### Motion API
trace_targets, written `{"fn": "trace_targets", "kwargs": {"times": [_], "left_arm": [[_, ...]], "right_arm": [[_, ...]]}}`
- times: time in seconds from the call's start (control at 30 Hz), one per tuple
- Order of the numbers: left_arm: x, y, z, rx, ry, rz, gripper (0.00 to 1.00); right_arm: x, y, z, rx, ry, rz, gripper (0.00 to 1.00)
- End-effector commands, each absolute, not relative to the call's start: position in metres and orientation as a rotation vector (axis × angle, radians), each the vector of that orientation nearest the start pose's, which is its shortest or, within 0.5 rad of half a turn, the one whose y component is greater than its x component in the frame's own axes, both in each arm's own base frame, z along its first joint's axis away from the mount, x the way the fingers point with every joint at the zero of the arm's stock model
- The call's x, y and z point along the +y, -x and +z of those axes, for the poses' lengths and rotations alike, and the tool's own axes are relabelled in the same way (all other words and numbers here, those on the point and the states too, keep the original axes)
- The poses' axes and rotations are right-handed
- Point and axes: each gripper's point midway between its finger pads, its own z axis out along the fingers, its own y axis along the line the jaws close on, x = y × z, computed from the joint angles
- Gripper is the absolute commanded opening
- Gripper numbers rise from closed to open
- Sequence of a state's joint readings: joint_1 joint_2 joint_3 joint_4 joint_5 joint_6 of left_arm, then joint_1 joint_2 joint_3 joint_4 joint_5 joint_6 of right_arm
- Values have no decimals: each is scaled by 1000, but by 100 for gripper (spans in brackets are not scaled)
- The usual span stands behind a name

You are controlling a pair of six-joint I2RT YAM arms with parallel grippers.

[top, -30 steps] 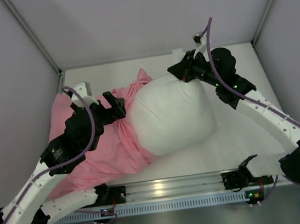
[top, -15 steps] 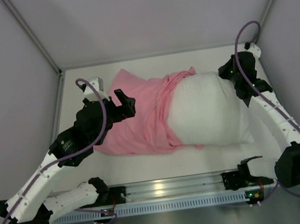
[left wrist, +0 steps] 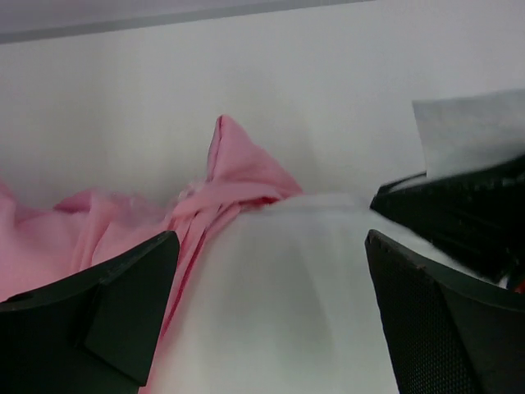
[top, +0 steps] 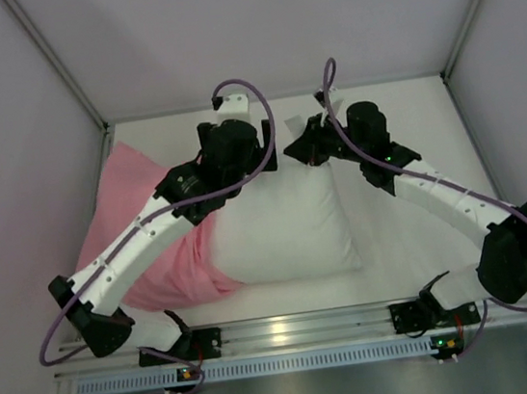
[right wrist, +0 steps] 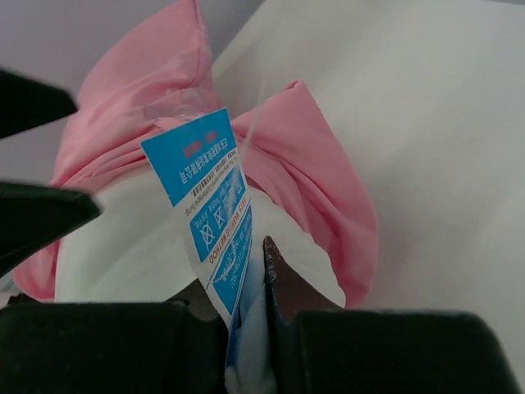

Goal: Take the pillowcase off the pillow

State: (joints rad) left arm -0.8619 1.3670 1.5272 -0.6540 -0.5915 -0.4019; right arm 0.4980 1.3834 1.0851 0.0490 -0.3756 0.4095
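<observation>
The white pillow (top: pixel 286 223) lies mid-table, its left end inside the pink pillowcase (top: pixel 142 232). My right gripper (top: pixel 302 150) is at the pillow's far edge. In the right wrist view that gripper (right wrist: pixel 246 279) is shut on a pillow (right wrist: pixel 131 246) corner, together with the blue care tag (right wrist: pixel 209 189). Pink pillowcase (right wrist: pixel 312 189) bunches just beyond the corner. My left gripper (top: pixel 266 158) hangs beside it over the same far edge. It stands open (left wrist: pixel 271 238) above the white pillow (left wrist: pixel 279 304), holding nothing, with pillowcase (left wrist: pixel 238 172) folds ahead.
The white table (top: pixel 398 111) is boxed in by grey walls at the back and both sides. A metal rail (top: pixel 300 328) runs along the near edge. The two wrists are close together at the back of the table, and the right gripper's black body (left wrist: pixel 459 213) shows in the left wrist view.
The left arm has swung from the left side to the pillow's far edge. The right gripper has carried its pillow corner leftward. The pillow has shifted, and the pillowcase now bunches at the left.
</observation>
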Motion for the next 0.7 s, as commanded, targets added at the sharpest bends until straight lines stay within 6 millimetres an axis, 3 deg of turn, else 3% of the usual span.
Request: {"fn": "trace_targets", "kwargs": {"times": [0.0, 0.07, 0.1, 0.23, 0.37, 0.53, 0.67], "left_arm": [[-212, -342, 368, 1906, -110, -22, 99], [-211, -357, 376, 1919, -134, 29, 99], [-202, -360, 366, 1972, -157, 78, 99], [-198, -360, 347, 2035, -204, 98, 98], [-209, -349, 332, 2081, -254, -11, 97], [-222, -329, 311, 2150, -292, -145, 85], [-224, -309, 312, 2159, -299, -257, 83]], "right_arm": [[292, -323, 366, 1475, 578, 1059, 0], [289, -314, 365, 1454, 595, 1067, 0], [286, -307, 371, 1428, 611, 1065, 0], [278, -289, 376, 1390, 641, 1059, 0], [274, -279, 383, 1373, 653, 1061, 0], [268, -278, 385, 1380, 627, 1032, 0], [267, -280, 378, 1405, 621, 1020, 0]]}}
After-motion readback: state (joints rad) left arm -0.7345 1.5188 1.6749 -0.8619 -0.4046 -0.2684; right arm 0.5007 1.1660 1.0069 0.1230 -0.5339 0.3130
